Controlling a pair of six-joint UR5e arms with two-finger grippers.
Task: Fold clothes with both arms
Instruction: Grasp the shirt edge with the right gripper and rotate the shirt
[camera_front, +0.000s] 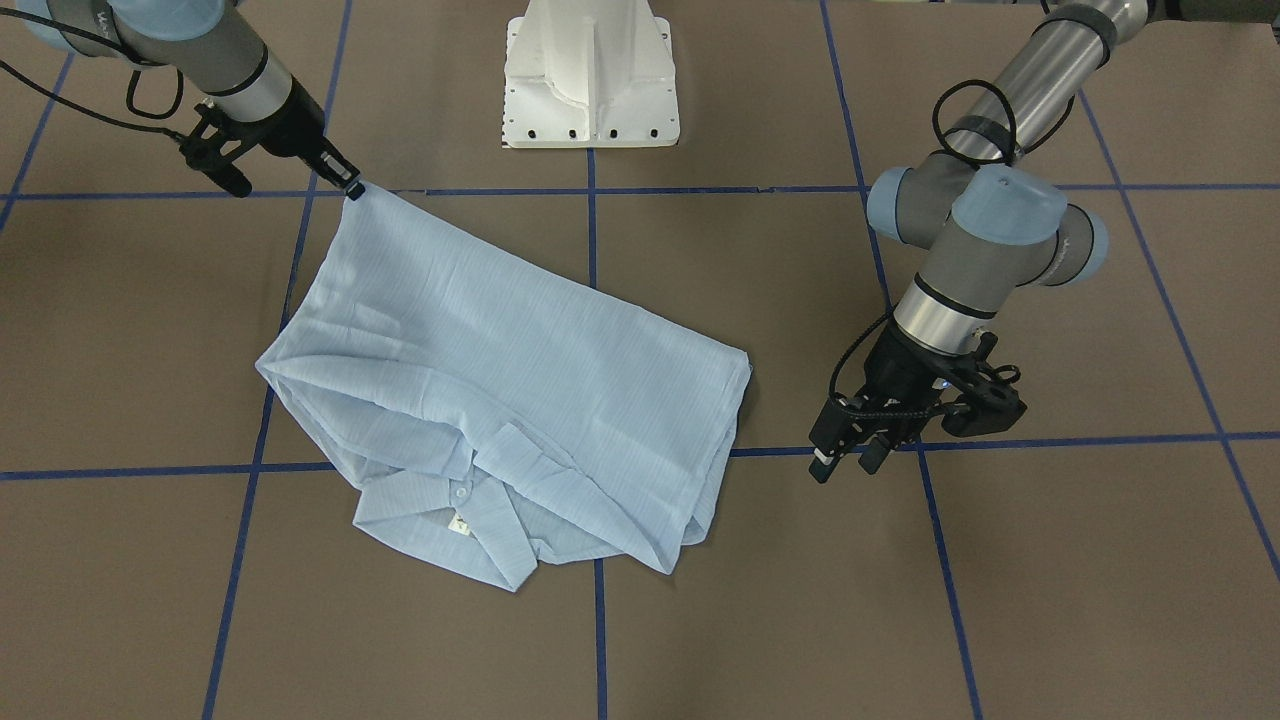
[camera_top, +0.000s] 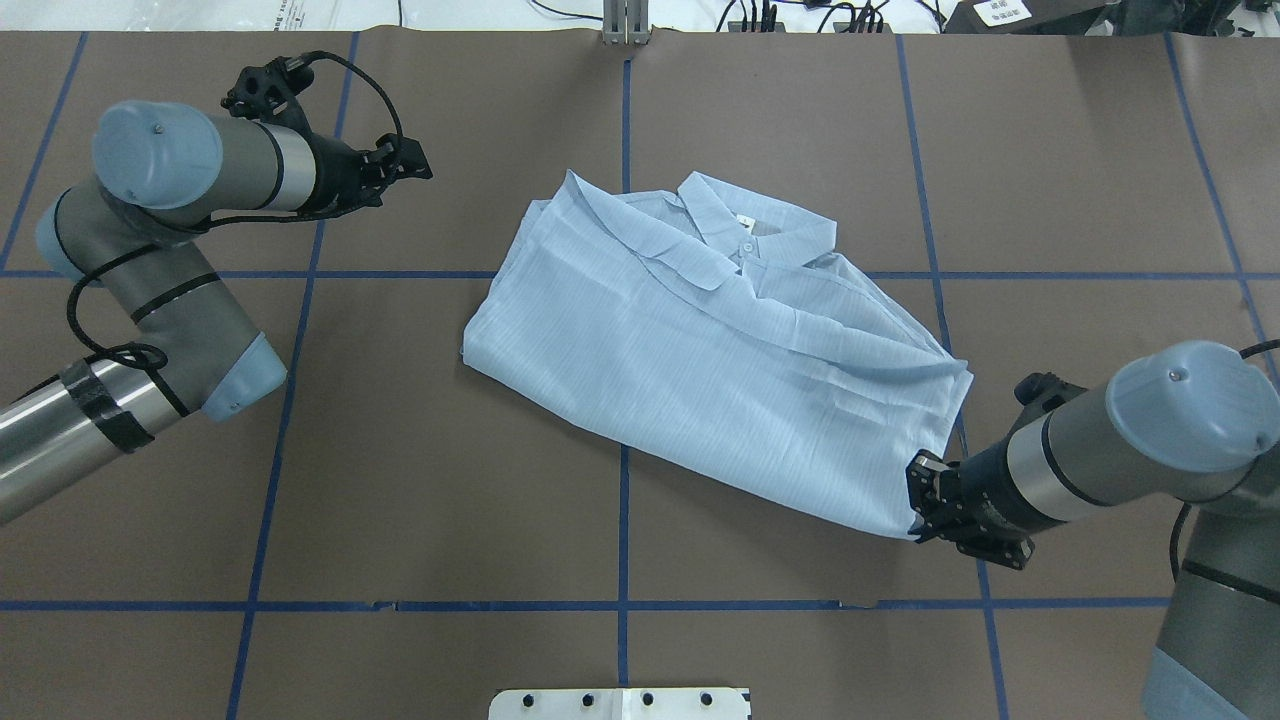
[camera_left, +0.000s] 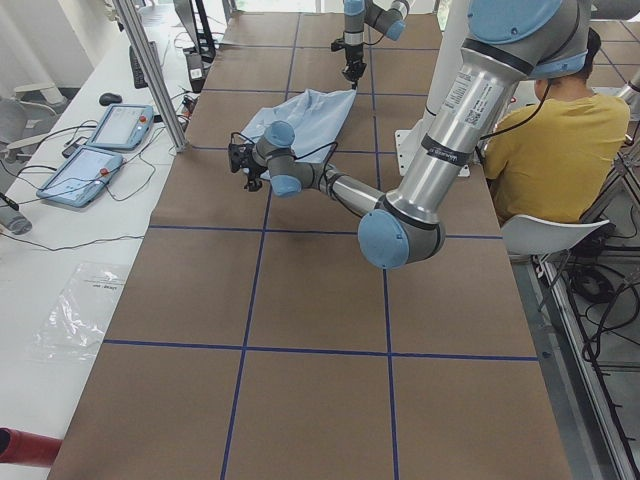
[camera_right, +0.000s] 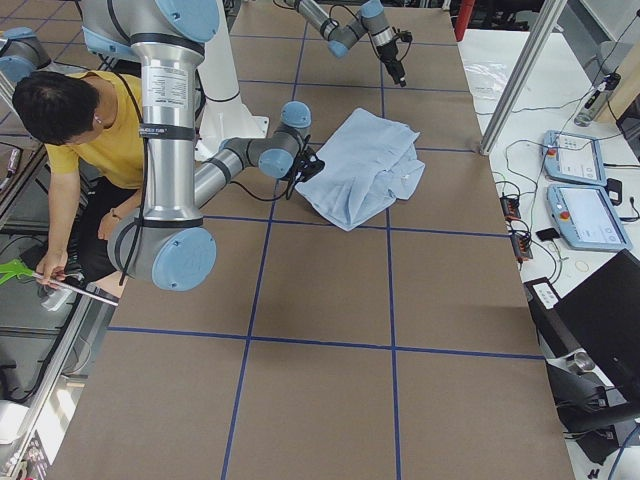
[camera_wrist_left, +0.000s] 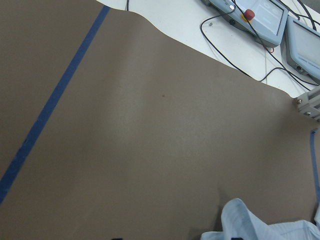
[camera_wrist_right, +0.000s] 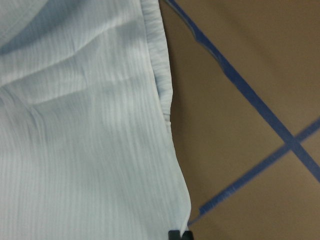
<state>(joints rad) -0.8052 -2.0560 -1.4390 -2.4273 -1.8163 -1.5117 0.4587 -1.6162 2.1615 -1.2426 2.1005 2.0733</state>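
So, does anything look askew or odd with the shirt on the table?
Yes. The shirt lies askew to the blue grid lines and is rumpled at the collar. One corner is stretched into a point, pinched by the right pincer. The left pincer hangs apart.

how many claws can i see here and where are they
2. The right claw pinches the shirt at its corner nearest the robot. The left claw hangs open above the table, clear of the shirt's other side. Neither is hidden.
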